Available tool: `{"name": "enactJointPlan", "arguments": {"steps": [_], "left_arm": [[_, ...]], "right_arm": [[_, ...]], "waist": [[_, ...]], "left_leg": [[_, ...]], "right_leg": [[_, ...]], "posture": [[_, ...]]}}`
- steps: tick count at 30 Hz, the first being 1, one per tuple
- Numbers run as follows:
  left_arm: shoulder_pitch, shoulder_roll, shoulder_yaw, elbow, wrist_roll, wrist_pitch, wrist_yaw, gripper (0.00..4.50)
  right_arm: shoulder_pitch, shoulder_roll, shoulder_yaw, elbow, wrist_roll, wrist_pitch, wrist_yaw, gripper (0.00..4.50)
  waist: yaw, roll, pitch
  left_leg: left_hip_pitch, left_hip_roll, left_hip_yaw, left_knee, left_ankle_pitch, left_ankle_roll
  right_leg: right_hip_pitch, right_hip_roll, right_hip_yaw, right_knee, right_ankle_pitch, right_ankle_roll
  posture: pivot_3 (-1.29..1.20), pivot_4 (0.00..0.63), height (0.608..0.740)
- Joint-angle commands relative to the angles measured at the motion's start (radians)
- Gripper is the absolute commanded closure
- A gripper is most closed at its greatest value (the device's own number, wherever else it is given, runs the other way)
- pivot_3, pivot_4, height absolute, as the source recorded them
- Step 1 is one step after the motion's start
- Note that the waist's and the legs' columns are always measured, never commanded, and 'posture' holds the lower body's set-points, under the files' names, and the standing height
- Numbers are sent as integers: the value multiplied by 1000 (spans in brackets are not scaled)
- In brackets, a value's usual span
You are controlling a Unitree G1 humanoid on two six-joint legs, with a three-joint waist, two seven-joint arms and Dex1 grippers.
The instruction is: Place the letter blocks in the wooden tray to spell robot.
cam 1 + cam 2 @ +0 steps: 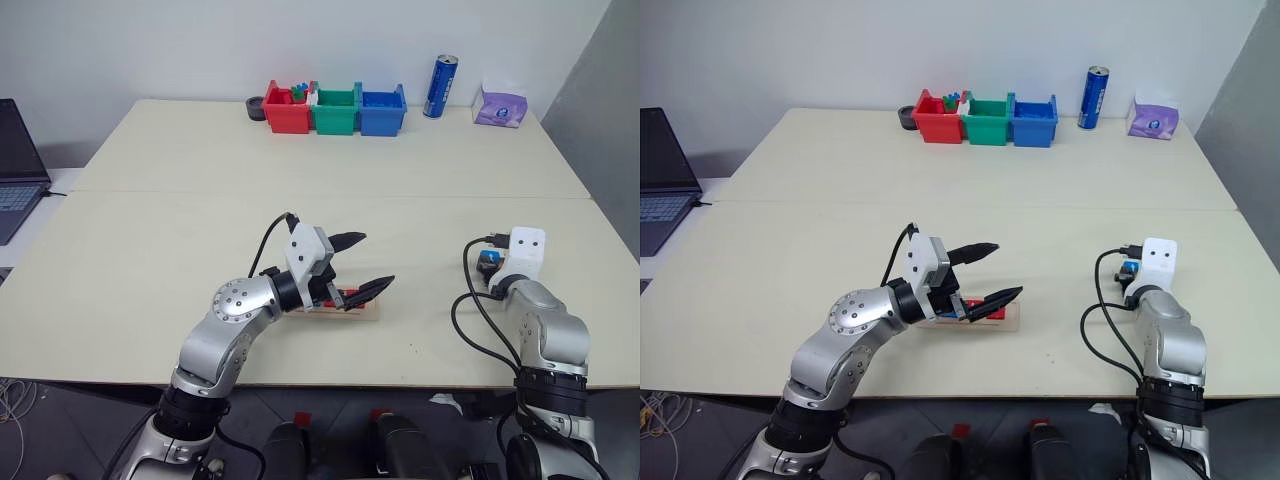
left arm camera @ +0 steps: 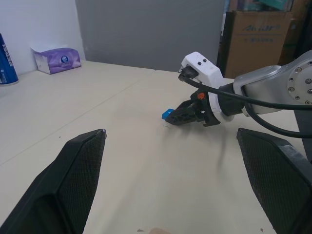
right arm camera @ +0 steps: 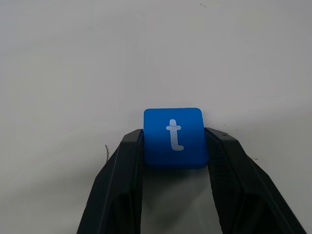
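I am clamping the right gripper [image 3: 173, 146] jaws on the blue t block [image 3: 174, 136] on the desk [image 1: 150, 240]; left gripper [image 1: 360, 262] jaws are standing apart over the wooden tray [image 1: 362, 313].

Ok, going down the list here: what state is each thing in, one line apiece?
Left claw: open, holding nothing, above the wooden tray.
Right claw: shut on the blue t block.
Blue t block: flat on the table, letter up, between the fingers.
Wooden tray: flat, red block in it, mostly hidden.
Blue can: upright.
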Motion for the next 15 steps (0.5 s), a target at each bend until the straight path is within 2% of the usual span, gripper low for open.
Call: {"name": "enactJointPlan", "arguments": {"steps": [1,5,9,11,15], "left_arm": [[67,79,48,-102,-45,2,-60,0],[163,185,97,-153,-89,1,-129,0],[261,273,152,-190,-127,-7,-187,0],[275,283,162,-197,-137,-8,-188,0],[274,280,155,-199,-132,-9,-179,0]], "right_arm": [[63,-22,68,-187,52,173,62,3035],[125,-11,116,-414,117,408,92,3035],[165,80,148,-627,179,669,102,3035],[163,119,156,-666,194,728,101,3035],[168,124,180,-676,212,739,109,3035]], "waist": [[-2,0,0],[-5,1,0],[-7,1,0],[-7,1,0],[-6,0,0]], "left_leg": [[0,0,-1,0,0,0],[0,2,-2,-4,0,0],[1,3,-4,-6,0,0],[1,2,-4,-7,0,0],[1,1,-4,-7,0,0]], "right_leg": [[0,0,1,0,0,0],[-2,1,0,0,-2,-2],[-2,1,-1,0,-3,-3],[-2,1,-2,0,-3,-3],[-2,0,-2,0,-3,-3]], "posture": [[0,150,740],[0,150,740],[0,150,740],[0,150,740],[0,150,740]]}}
